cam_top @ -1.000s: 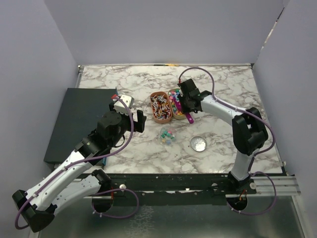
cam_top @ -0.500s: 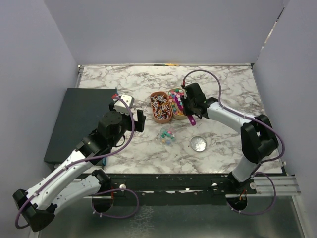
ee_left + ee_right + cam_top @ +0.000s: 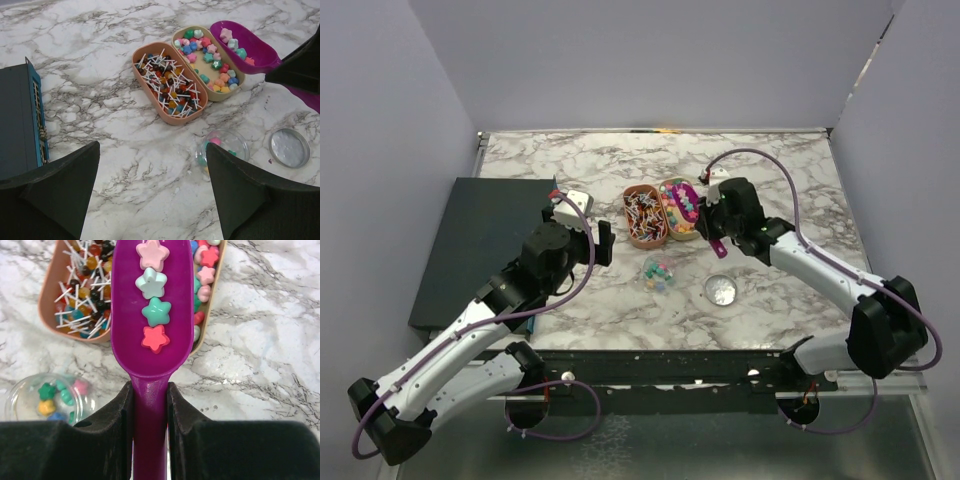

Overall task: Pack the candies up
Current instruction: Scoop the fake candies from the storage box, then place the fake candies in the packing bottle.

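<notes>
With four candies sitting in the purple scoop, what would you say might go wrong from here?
1. The candies lie loose in the shallow purple scoop; a tilt or jerk by the right gripper could spill them.
2. The clear jar has a small mouth, so a pour may miss.
3. Nothing holds the jar; the open left gripper is apart from it, so a nudge could tip it.

top external: high behind arm bases, down on whole worktop (image 3: 780,170). left wrist: mid-range, oblique. right wrist: close, straight down. all share the candy tray (image 3: 201,59).
</notes>
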Controlling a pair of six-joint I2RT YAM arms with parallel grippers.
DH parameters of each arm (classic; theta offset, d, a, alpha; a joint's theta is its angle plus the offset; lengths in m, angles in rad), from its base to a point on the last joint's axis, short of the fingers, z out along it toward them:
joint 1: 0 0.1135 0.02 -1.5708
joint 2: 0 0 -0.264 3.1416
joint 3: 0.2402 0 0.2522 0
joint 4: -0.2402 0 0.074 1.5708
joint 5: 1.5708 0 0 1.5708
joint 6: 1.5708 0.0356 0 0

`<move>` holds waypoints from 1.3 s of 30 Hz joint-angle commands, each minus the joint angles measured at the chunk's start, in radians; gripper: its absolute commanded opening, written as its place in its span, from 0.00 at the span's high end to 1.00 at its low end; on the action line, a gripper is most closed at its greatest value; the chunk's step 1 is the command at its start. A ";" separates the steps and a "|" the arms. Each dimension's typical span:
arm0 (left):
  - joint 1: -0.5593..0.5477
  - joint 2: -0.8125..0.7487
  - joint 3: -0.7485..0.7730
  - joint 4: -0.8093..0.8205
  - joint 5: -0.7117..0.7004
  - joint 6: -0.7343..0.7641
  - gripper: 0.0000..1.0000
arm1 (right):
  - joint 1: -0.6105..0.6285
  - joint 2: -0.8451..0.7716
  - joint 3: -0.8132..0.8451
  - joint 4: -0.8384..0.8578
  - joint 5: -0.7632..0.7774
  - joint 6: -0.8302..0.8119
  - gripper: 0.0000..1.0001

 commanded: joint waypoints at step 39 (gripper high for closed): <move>0.005 -0.006 -0.032 0.084 0.287 0.016 0.12 | 0.224 -0.323 0.019 -0.277 -0.407 -0.406 0.99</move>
